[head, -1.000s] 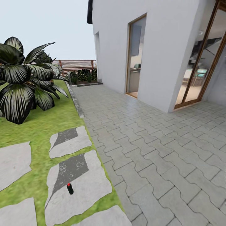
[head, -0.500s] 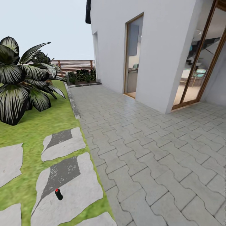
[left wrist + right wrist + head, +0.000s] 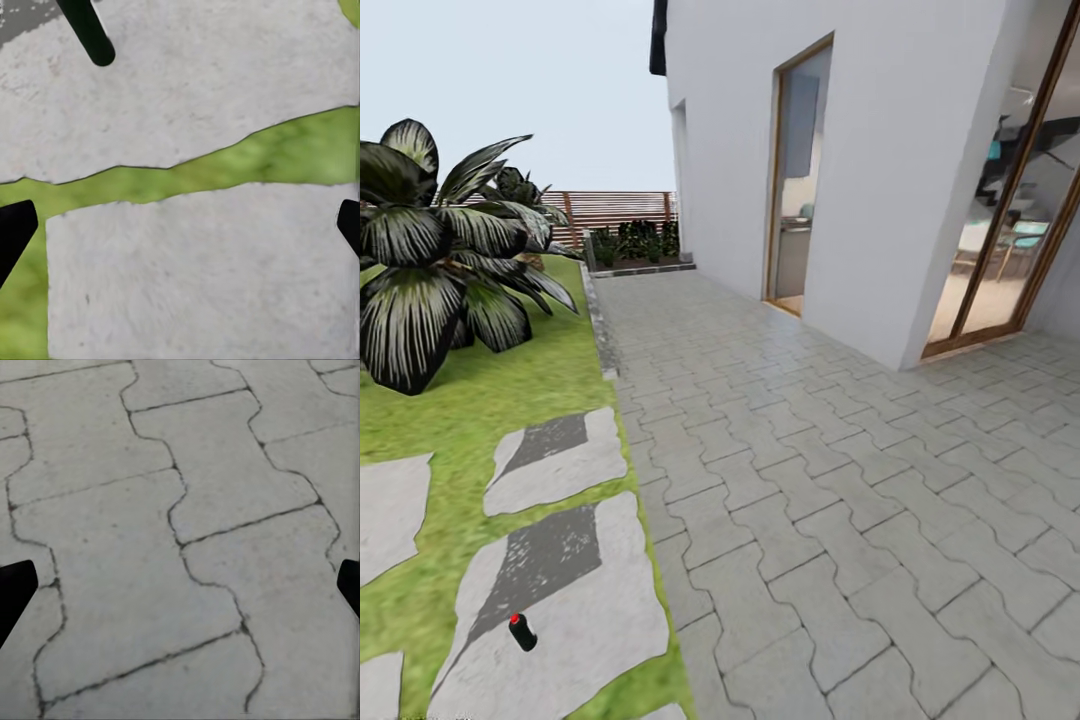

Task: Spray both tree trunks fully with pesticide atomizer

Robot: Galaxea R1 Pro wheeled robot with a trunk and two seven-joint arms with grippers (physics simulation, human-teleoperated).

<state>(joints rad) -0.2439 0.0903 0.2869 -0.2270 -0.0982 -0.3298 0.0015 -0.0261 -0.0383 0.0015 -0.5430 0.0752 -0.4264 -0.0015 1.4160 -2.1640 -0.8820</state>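
Atomizer position: visible in the head view. The one small candidate is a dark stub with a red top [image 3: 520,632], standing slightly tilted on a pale stepping stone [image 3: 600,620] at the lower left of the head view. No white trigger head is visible on it, but I judge it is the spray bottle.

Handling, as a judgement from the task alone: a hand-sized sprayer should be light, rigid plastic with a smooth, possibly slippery body. Best hold is around the body just under the red top, jaws across the narrow width, keeping it upright so the nozzle faces away.

Left gripper [image 3: 180,225]: both dark fingertips sit at opposite edges of the left wrist view, jaws spread wide, nothing between them. Beneath it are two stone slabs split by a strip of grass. A dark rounded rod [image 3: 86,30] lies over the far slab; I judge it is the atomizer.

Right gripper [image 3: 180,585]: jaws likewise spread wide and empty, above interlocking grey pavers [image 3: 187,495].

Surroundings, head view: lawn [image 3: 480,400] of the garden at left, a striped-leaf palm-like plant [image 3: 430,260] on it, slatted wooden fence [image 3: 610,208] beyond, paved terrace [image 3: 840,480] and white house [image 3: 890,150] at right.

Stage: judged to be the search or approach phase; pickup not yet begun.
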